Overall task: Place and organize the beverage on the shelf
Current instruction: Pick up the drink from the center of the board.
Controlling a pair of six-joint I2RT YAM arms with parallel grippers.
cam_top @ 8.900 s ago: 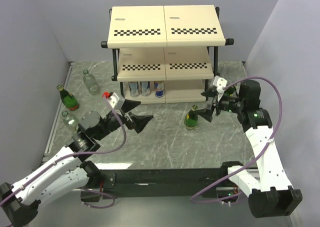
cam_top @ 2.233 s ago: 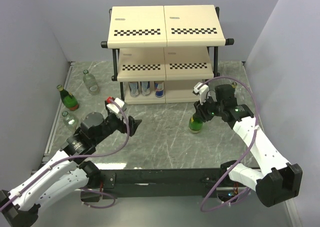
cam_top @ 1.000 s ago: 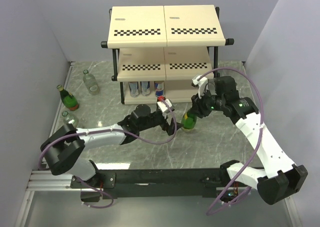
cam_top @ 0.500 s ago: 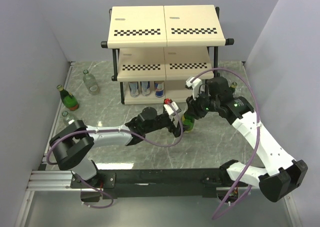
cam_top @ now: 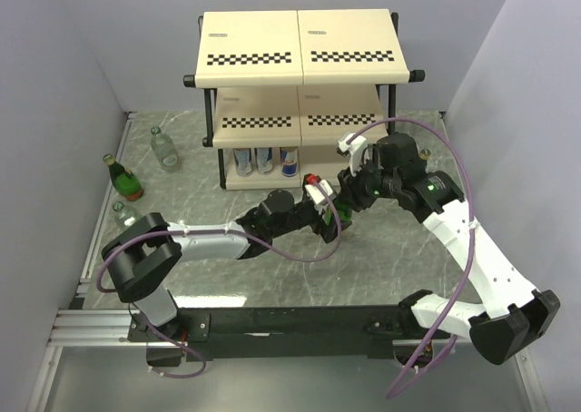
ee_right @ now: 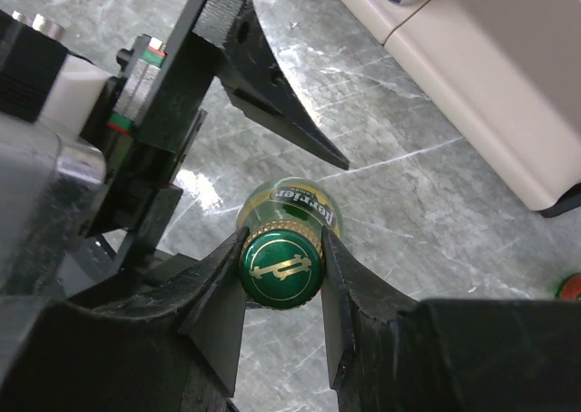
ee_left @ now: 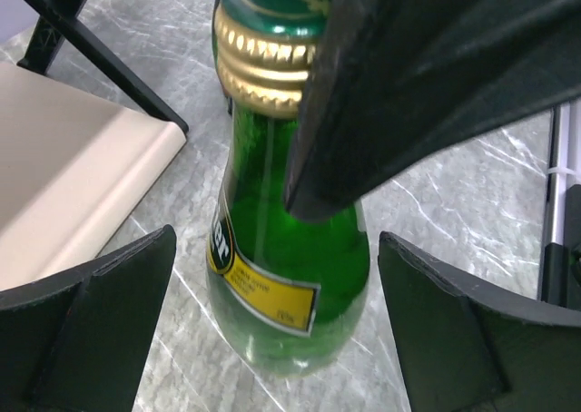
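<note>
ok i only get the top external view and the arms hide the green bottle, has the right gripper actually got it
Observer: Yes. In the right wrist view the right gripper is shut on the green bottle, pinching it at the capped neck.
Operator: and the left one, is it touching
Observer: No. The left wrist view shows the left gripper open, its jaws wide on either side of the bottle's body, with a gap on both sides.
Operator: bottle upright?
Observer: Upright, and its base hangs in the air above the marble table.
</note>
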